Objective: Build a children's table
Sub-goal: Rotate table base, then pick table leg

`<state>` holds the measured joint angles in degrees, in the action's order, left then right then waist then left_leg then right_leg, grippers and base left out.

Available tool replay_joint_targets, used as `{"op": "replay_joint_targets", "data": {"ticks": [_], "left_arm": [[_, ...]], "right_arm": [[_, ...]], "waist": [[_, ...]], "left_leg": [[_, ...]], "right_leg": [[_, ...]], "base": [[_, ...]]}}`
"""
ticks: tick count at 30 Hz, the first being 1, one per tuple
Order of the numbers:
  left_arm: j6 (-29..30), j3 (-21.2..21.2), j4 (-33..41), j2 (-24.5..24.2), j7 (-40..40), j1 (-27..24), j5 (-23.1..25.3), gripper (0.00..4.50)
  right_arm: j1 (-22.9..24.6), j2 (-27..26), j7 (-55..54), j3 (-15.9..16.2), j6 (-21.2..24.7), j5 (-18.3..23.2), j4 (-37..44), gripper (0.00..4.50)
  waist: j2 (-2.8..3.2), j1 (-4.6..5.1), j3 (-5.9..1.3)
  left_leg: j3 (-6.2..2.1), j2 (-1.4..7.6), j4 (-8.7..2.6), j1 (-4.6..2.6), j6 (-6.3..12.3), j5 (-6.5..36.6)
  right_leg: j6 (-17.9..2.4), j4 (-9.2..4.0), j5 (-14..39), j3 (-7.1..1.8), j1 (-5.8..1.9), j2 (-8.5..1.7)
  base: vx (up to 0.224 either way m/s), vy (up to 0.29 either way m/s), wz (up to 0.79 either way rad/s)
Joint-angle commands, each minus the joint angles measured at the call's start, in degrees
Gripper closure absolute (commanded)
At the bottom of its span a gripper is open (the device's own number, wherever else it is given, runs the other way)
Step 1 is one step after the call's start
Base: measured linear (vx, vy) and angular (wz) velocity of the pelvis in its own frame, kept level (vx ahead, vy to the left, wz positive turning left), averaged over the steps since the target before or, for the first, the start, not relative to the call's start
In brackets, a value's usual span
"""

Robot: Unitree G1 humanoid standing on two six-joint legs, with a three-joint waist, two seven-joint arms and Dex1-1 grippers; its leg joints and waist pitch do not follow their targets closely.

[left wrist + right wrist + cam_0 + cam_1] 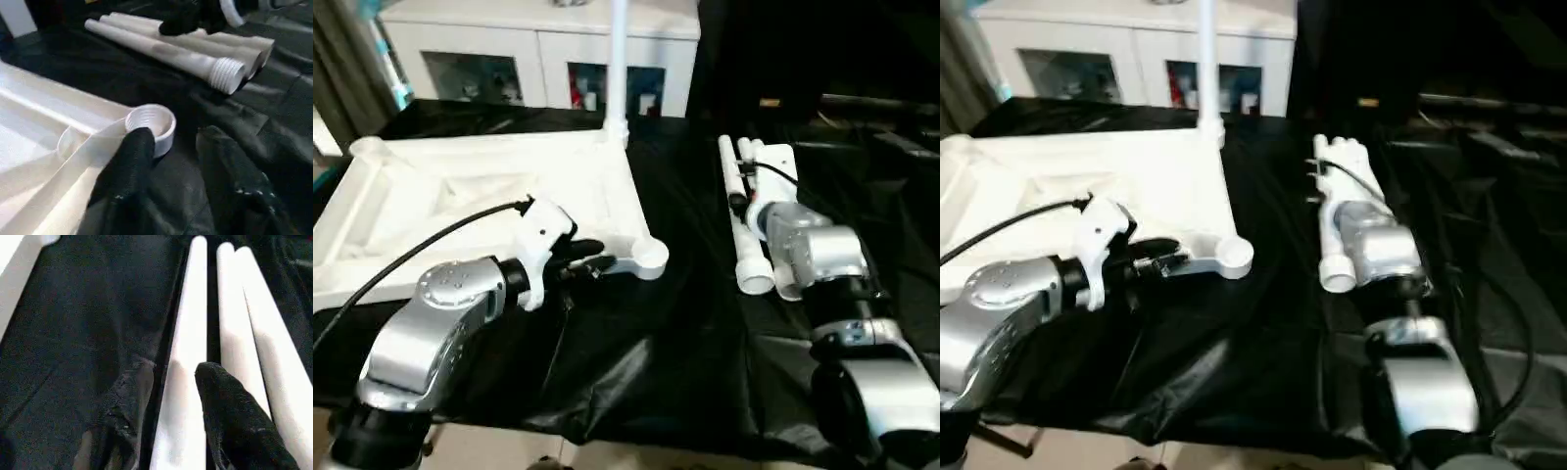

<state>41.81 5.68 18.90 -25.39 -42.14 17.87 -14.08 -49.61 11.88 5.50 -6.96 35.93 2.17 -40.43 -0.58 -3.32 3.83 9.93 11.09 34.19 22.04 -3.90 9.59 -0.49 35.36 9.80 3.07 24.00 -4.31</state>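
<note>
The white table top lies upside down on the black cloth at the left. One white leg stands upright in its far right corner socket. My left gripper is open at the near right corner socket; one finger is above the rib beside the socket, the other over the cloth. Three loose white legs lie side by side at the right, threaded ends toward me. My right gripper hangs open over them, a finger on each side of the leftmost leg.
A white cabinet with glass-fronted compartments stands behind the table. The black cloth covers the work surface, wrinkled near the front edge. A bare strip of cloth separates the table top from the loose legs.
</note>
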Motion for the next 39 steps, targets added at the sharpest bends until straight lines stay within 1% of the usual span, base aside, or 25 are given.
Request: {"op": "replay_joint_targets", "data": {"ticks": [1, 3, 4, 5, 6, 7, 9, 10, 13, 14, 18, 19, 21, 22, 23, 24, 25, 26, 28, 32, 33, 34, 35, 36, 39], "left_arm": [[0.7, 1.1, 1.6, 0.0, 0.6, -0.4, -0.5, 2.41], [1.1, 1.6, 2.8, 0.0, 1.1, -1.2, -0.8, 2.35], [1.4, 1.7, 3.1, -0.1, 1.1, -1.3, -0.9, 2.16], [1.8, 1.8, 3.6, -0.2, 1.1, -1.5, -1.1, 2.16], [2.6, 2.1, 4.6, -0.4, 1.1, -2.0, -1.2, 2.03], [3.1, 2.2, 5.2, -0.6, 1.1, -2.3, -1.2, 1.90], [3.9, 2.2, 6.2, -1.3, 0.8, -2.7, -1.6, 1.77], [4.2, 2.1, 6.5, -1.5, 0.7, -2.7, -1.7, 1.77], [5.1, 2.0, 7.9, -2.2, 0.9, -3.0, -1.9, 1.45], [5.6, 2.0, 8.4, -2.7, 1.0, -3.1, -2.2, 1.45], [6.5, 2.1, 9.6, -3.8, 0.9, -3.2, -2.3, 1.02], [6.8, 2.1, 9.9, -4.2, 0.8, -3.2, -2.4, 1.02], [7.4, 2.1, 10.9, -5.2, 0.4, -3.4, -2.9, 0.75], [7.7, 2.1, 11.5, -5.5, 0.4, -3.7, -3.1, 0.65], [7.8, 2.1, 11.9, -5.7, 0.4, -3.9, -3.2, 0.61], [8.0, 2.2, 12.2, -6.1, 0.1, -3.8, -3.4, 0.56], [8.2, 2.4, 12.5, -6.5, -0.1, -3.8, -3.6, 0.56], [8.3, 2.9, 12.9, -7.2, -0.6, -3.5, -3.8, 0.43], [8.4, 3.0, 13.0, -7.4, -0.7, -3.4, -3.8, 0.21], [9.1, 3.3, 13.5, -7.7, -0.8, -2.9, -4.1, 0.04], [9.3, 3.5, 13.8, -7.9, -0.8, -2.9, -4.3, 0.01], [9.4, 3.5, 13.9, -8.0, -0.9, -2.9, -4.4, 0.01], [9.6, 3.6, 14.2, -8.1, -0.9, -2.9, -4.6, 0.00], [9.8, 3.6, 14.4, -8.2, -1.0, -2.9, -4.7, 0.00], [10.0, 4.0, 14.5, -8.7, -1.4, -2.7, -5.0, 0.00]], "right_arm": [[-1.5, 0.7, 0.0, -0.6, 1.3, 0.3, -1.7, 2.41], [-2.8, 0.9, -0.1, -1.1, 1.7, 0.5, -4.3, 2.30], [-3.2, 1.0, -0.1, -1.0, 1.8, 0.4, -5.1, 2.09], [-3.6, 1.2, -0.2, -1.1, 1.9, 0.4, -6.0, 2.09], [-4.0, 1.4, -0.2, -1.2, 2.0, 0.5, -7.2, 2.03], [-4.4, 1.5, -0.3, -1.2, 2.0, 0.5, -8.0, 1.89], [-4.8, 1.8, -0.2, -1.2, 2.5, 0.6, -8.7, 1.69], [-5.0, 1.8, 0.0, -1.3, 2.7, 0.7, -8.9, 1.69], [-5.8, 2.3, 1.1, -1.3, 3.9, 1.0, -10.2, 1.37], [-6.3, 2.5, 1.5, -1.1, 4.1, 0.8, -11.3, 1.37], [-7.5, 2.8, 2.6, -0.7, 5.0, 0.7, -14.0, 0.99], [-7.9, 2.9, 2.7, -0.4, 5.2, 0.4, -14.8, 0.99], [-8.5, 3.2, 3.5, -0.3, 6.1, 0.7, -16.4, 0.97], [-8.5, 3.3, 3.8, -0.2, 6.4, 0.7, -16.7, 0.97], [-8.6, 3.4, 4.0, -0.2, 6.6, 0.7, -17.0, 0.97], [-8.9, 3.4, 4.6, -0.5, 6.8, 1.1, -18.3, 0.97], [-9.2, 3.4, 5.1, -0.6, 6.9, 1.2, -19.5, 0.97], [-9.6, 3.4, 4.4, 0.1, 6.2, 0.2, -21.8, 0.97], [-9.7, 3.5, 4.0, 0.3, 5.8, -0.3, -22.4, 0.97], [-10.1, 3.1, 5.6, 0.4, 5.6, -0.2, -24.9, 0.97], [-10.1, 3.1, 5.5, 0.2, 5.4, 0.0, -25.5, 1.14], [-10.1, 3.1, 5.5, 0.1, 5.3, 0.0, -25.7, 1.14], [-10.1, 3.1, 5.4, -0.1, 5.2, 0.1, -26.1, 1.28], [-10.2, 3.1, 5.4, -0.1, 5.2, 0.0, -26.5, 1.28], [-10.6, 3.0, 6.0, 0.0, 5.4, 0.1, -27.9, 1.62]], "waist": [[-0.22, 0.09, -4.36], [-0.23, 0.12, -4.39], [-0.07, 0.12, -4.45], [-0.34, 0.15, -4.44], [-0.12, 0.17, -4.50], [-0.30, 0.13, -4.52], [-0.16, 0.11, -4.51], [-0.16, 0.11, -4.51], [-0.01, 0.16, -4.42], [-0.07, 0.14, -4.32], [-0.09, 0.18, -4.19], [-0.12, 0.16, -4.08], [0.01, 0.11, -4.15], [0.12, 0.07, -4.17], [0.08, 0.09, -4.21], [0.29, 0.04, -4.31], [0.34, 0.05, -4.32], [0.25, 0.04, -4.30], [0.26, 0.03, -4.18], [0.41, -0.09, -4.30], [0.42, -0.13, -4.33], [0.42, -0.11, -4.28], [0.46, -0.10, -4.19], [0.30, -0.08, -4.23], [0.36, -0.02, -4.18]], "left_leg": [[0.16, 1.03, -3.71, -1.03, -1.88, 11.0], [0.18, 0.99, -3.66, -1.04, -2.21, 11.1], [0.11, 1.01, -3.64, -1.06, -2.40, 11.1], [0.15, 0.96, -3.62, -0.95, -2.44, 11.1], [0.14, 1.02, -3.56, -1.00, -2.55, 11.0], [0.18, 0.92, -3.48, -0.91, -2.45, 10.7], [0.18, 0.92, -3.46, -0.90, -2.37, 10.5], [0.18, 0.92, -3.46, -0.90, -2.37, 10.5], [0.13, 0.89, -3.42, -1.00, -2.66, 12.1], [0.10, 0.91, -3.44, -1.00, -2.84, 12.9], [-0.02, 0.84, -3.41, -0.95, -3.29, 14.7], [-0.05, 0.87, -3.46, -0.95, -3.33, 15.4], [-0.16, 0.89, -3.40, -1.01, -3.64, 15.8], [-0.19, 0.87, -3.40, -1.00, -3.67, 15.8], [-0.19, 0.90, -3.40, -0.97, -3.69, 15.5], [-0.20, 0.87, -3.35, -0.92, -3.68, 14.9], [-0.22, 0.88, -3.36, -0.93, -3.68, 14.9], [-0.22, 0.87, -3.32, -0.93, -3.69, 15.2], [-0.18, 0.87, -3.35, -0.93, -3.73, 15.6], [-0.20, 0.88, -3.28, -0.94, -3.77, 15.3], [-0.23, 0.91, -3.29, -0.96, -3.78, 15.3], [-0.25, 0.94, -3.32, -0.97, -3.84, 15.6], [-0.25, 0.89, -3.34, -1.03, -3.96, 16.5], [-0.27, 0.94, -3.34, -1.04, -3.99, 16.7], [-0.31, 0.95, -3.32, -0.99, -4.04, 16.7]], "right_leg": [[-8.7, -3.50, 11.9, -2.11, -2.90, -2.48], [-8.6, -3.51, 11.5, -2.14, -2.90, -2.42], [-8.8, -3.35, 11.1, -2.12, -2.94, -2.46], [-9.1, -3.35, 10.6, -2.10, -3.03, -2.42], [-9.3, -3.24, 9.8, -2.12, -3.03, -2.44], [-9.5, -3.19, 9.3, -2.10, -3.11, -2.38], [-9.6, -3.16, 8.9, -2.09, -3.14, -2.33], [-9.6, -3.16, 8.9, -2.09, -3.14, -2.33], [-9.8, -3.22, 10.2, -2.04, -3.05, -2.23], [-9.6, -3.34, 11.4, -2.02, -2.98, -2.27], [-9.1, -3.47, 14.5, -2.01, -2.87, -2.32], [-8.7, -3.64, 15.5, -2.01, -2.73, -2.34], [-8.8, -3.55, 15.9, -2.00, -2.68, -2.39], [-8.9, -3.49, 15.6, -1.98, -2.68, -2.38], [-9.1, -3.45, 14.9, -1.98, -2.70, -2.36], [-9.4, -3.26, 13.7, -1.98, -2.80, -2.35], [-9.6, -3.24, 13.4, -1.96, -2.78, -2.34], [-10.3, -3.16, 13.1, -1.92, -2.74, -2.34], [-10.4, -3.25, 13.5, -1.94, -2.70, -2.35], [-10.7, -3.12, 12.4, -1.94, -2.81, -2.39], [-10.8, -3.07, 12.2, -1.93, -2.83, -2.39], [-10.9, -3.04, 12.4, -1.92, -2.79, -2.40], [-10.8, -3.17, 13.5, -1.89, -2.74, -2.38], [-10.7, -3.20, 13.9, -1.90, -2.76, -2.43], [-10.7, -3.13, 14.0, -1.92, -2.73, -2.42]], "base": [[0.000, 0.000, 0.00], [0.000, 0.000, 0.00], [0.000, 0.000, 0.00], [0.000, 0.000, 0.00], [0.000, 0.000, 0.00], [0.000, 0.000, 0.00], [0.000, 0.000, 0.00], [0.000, 0.000, 0.00], [0.000, 0.000, 0.00], [0.000, 0.000, 0.00], [0.000, 0.000, 0.00], [0.000, 0.000, 0.00], [0.000, 0.000, 0.00], [0.000, 0.000, 0.00], [0.000, 0.000, 0.00], [0.000, 0.000, 0.00], [0.000, 0.000, 0.00], [0.000, 0.000, 0.00], [0.000, 0.000, 0.00], [0.000, 0.000, 0.00], [0.000, 0.000, 0.00], [0.000, 0.000, 0.00], [0.000, 0.000, 0.00], [0.000, 0.000, 0.00], [0.000, 0.000, 0.00]]}}
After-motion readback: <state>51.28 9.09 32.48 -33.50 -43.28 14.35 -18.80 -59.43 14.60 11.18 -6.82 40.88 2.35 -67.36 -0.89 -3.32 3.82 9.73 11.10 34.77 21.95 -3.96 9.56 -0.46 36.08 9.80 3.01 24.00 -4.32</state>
